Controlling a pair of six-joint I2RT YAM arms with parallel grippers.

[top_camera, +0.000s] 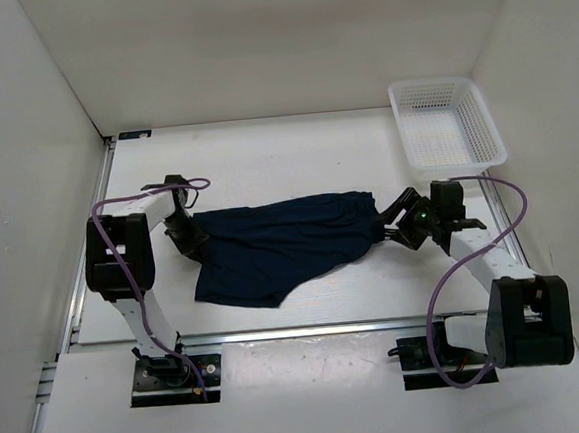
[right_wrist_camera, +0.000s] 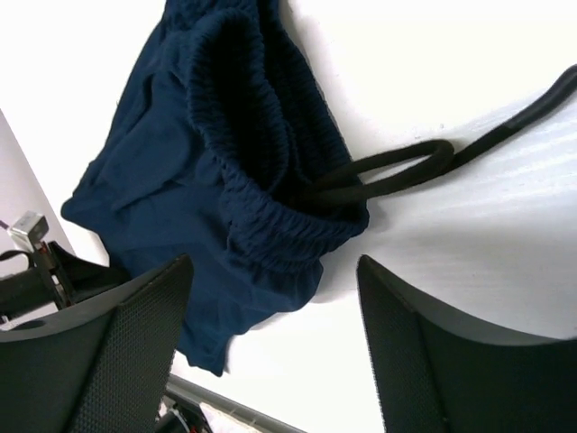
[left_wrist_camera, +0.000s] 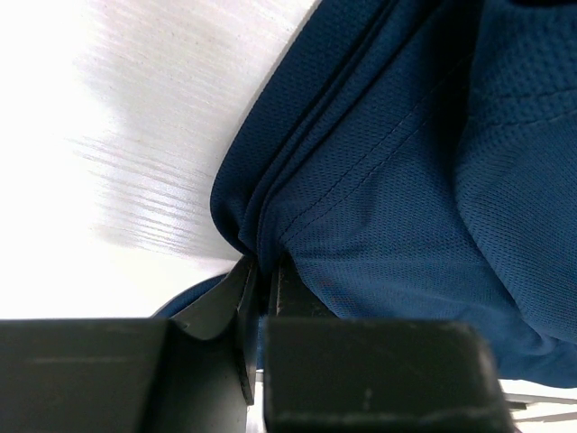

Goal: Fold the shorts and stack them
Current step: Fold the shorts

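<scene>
The dark navy shorts [top_camera: 281, 239] lie spread across the middle of the white table, waistband to the right. My left gripper [top_camera: 193, 242] is at their left edge, shut on a pinch of the leg hem; in the left wrist view the shorts [left_wrist_camera: 406, 180] bunch into the closed fingers [left_wrist_camera: 284, 289]. My right gripper [top_camera: 393, 226] is open just right of the gathered waistband [right_wrist_camera: 257, 189], holding nothing. The dark drawstring [right_wrist_camera: 397, 171] loops out over the table. The right wrist view shows the open fingers [right_wrist_camera: 117, 352] on either side of the waistband end.
A white mesh basket [top_camera: 447, 122] stands at the back right corner. White walls enclose the table on the left, back and right. A metal rail [top_camera: 298, 329] runs along the table's front edge.
</scene>
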